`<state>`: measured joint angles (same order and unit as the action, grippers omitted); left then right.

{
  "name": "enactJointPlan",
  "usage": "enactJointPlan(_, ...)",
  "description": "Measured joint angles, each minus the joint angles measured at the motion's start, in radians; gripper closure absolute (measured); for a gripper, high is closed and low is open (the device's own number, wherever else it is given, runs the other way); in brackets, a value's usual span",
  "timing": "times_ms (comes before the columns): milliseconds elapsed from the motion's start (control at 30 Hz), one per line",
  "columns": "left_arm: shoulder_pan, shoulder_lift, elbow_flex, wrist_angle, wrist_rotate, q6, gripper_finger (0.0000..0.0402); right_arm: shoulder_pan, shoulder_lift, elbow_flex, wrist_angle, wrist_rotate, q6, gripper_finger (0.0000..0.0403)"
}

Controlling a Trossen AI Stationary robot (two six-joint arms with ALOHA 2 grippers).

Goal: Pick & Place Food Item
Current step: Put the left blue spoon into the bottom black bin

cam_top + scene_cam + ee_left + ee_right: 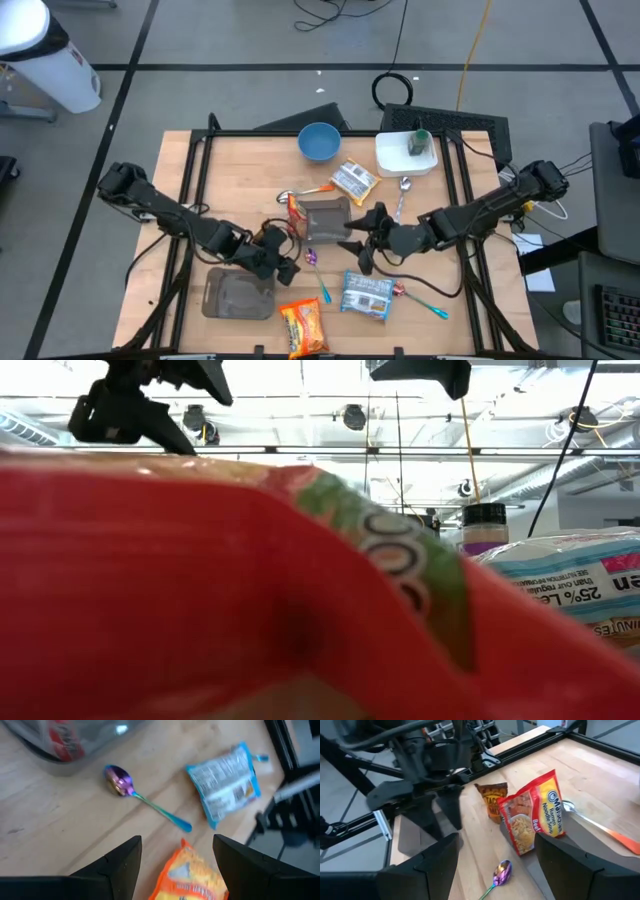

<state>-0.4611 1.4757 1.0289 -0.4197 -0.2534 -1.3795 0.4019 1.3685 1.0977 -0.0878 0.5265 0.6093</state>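
An orange noodle packet (304,327) lies flat near the table's front edge; in the left wrist view this packet (192,877) shows just beyond my open left gripper (177,842), which hovers above it (288,265). A red-and-yellow ramen packet (532,815) stands tilted at the left end of a grey tray (325,218), a brown packet (492,800) behind it. My right gripper (497,840) is open and hangs over the table's middle (360,250), facing those packets. A blue packet (366,295) lies flat at the front.
An iridescent spoon (145,800) lies between the grippers. A second grey tray (238,295) sits front left. A blue bowl (318,141), a white container (405,152) and a snack packet (353,180) stand farther back. Another spoon (420,298) lies front right. The orange packet fills the low view (200,590).
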Motion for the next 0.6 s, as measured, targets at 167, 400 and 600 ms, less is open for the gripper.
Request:
enactJointPlan(167, 0.021, 0.042, -0.006, 0.036, -0.012, -0.022, 0.0151, 0.013, 0.0, 0.0, 0.0, 0.001, 0.007, 0.0152)
enactJointPlan(400, 0.043, 0.15, -0.007, 0.105, 0.079, -0.049, 0.0151, 0.013, 0.0, 0.0, 0.001, 0.001, 0.009, 0.0151)
enactJointPlan(600, 0.056, 0.175, -0.007, 0.109, 0.07, -0.103, 0.0151, 0.019, 0.0, 0.0, 0.0, 0.001, 0.009, 0.0152)
